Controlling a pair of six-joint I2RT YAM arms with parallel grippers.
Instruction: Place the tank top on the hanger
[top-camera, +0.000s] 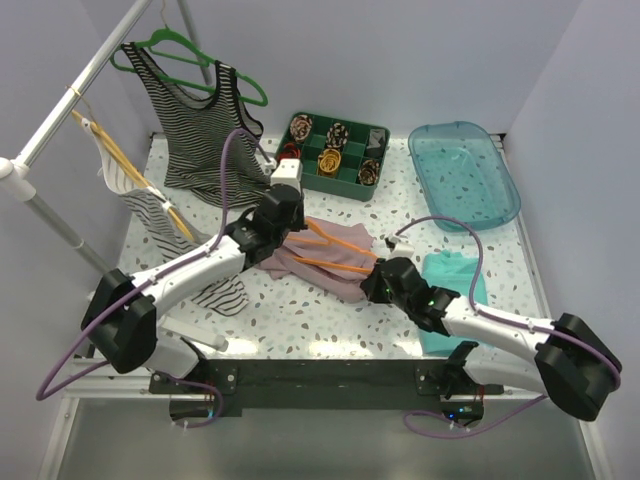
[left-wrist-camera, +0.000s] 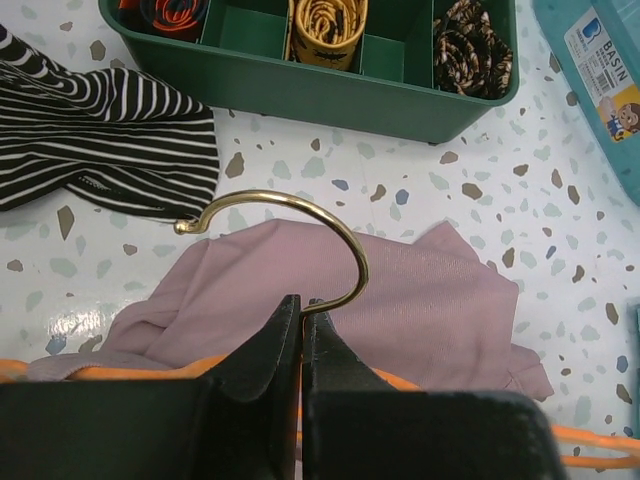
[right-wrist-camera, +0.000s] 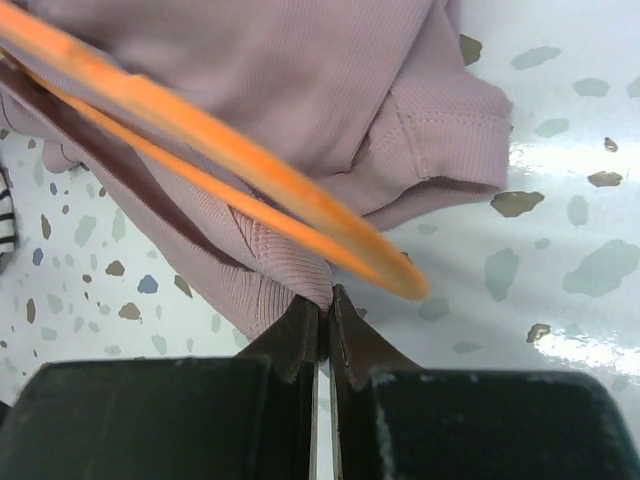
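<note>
Dusty-pink soft-fabric tank top lies crumpled mid-table in your overhead view. Its long axis runs from 10 o'clock to 4 o'clock across the speckled white table.

Start at the left: a black-and-white striped top sits at 10 o'clock of your left wrist view. Your left gripper is pressed closed on the shank of the brass-coloured metal hook. The hook arches toward 12 o'clock and curls its open tip round to 9 o'clock. It belongs to the thin orange plastic hanger, which lies across the pink fabric with its hook end at the left and its arms reaching toward 3 o'clock.

At the right, your right gripper is clamped tight on a folded edge of the tank top, just beside the hanger's orange tip. A flat teal cloth lies at 3 o'clock of that gripper.
</note>
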